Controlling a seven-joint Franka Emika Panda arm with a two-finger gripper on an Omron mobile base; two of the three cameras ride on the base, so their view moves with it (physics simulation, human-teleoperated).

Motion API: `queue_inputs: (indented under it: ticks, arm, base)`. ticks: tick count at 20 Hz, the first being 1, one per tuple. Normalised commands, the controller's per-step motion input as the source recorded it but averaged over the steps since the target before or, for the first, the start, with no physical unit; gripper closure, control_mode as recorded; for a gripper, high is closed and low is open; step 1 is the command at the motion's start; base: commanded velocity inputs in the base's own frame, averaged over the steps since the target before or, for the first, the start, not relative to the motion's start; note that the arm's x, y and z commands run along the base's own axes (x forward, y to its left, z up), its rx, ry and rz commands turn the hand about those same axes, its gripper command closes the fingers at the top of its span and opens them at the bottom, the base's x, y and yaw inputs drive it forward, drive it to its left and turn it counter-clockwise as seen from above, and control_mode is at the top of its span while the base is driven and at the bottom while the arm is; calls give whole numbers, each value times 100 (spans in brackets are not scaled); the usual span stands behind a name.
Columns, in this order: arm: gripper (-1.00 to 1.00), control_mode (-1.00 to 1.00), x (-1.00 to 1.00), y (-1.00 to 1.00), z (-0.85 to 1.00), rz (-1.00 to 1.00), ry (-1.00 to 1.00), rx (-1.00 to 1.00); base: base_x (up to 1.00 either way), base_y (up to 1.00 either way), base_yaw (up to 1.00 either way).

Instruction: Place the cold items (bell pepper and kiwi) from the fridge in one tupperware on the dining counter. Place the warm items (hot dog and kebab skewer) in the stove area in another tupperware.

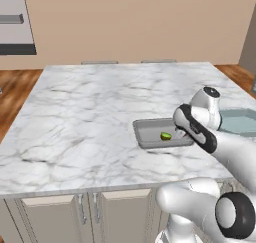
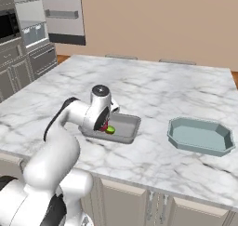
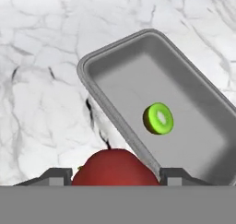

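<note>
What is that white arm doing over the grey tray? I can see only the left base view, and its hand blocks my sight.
Observer: The gripper is holding a red bell pepper between its fingers; the hand view shows it.
Operator: Is the pepper over the tray yet?
Observer: Roughly at the rim: in the hand view it sits by the near edge of the grey tupperware.
Operator: Is the green bit in there a whole fruit?
Observer: It is a cut kiwi, its pale centre showing.
Operator: Any other container?
Observer: Yes, the right base view shows the whole blue-grey tupperware, with nothing inside.
</note>
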Motion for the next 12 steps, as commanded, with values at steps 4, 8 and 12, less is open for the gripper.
queue_inputs:
  ticks: [4,8,12]
  arm:
    - [100,-100,100,-16,-83,0,0,0]
    - [100,-100,100,-16,-93,0,2,0]
    - [100,-100,100,-24,-50,0,6,0]
  base:
    - [0,0,0]
    - [0,0,0]
    - [0,0,0]
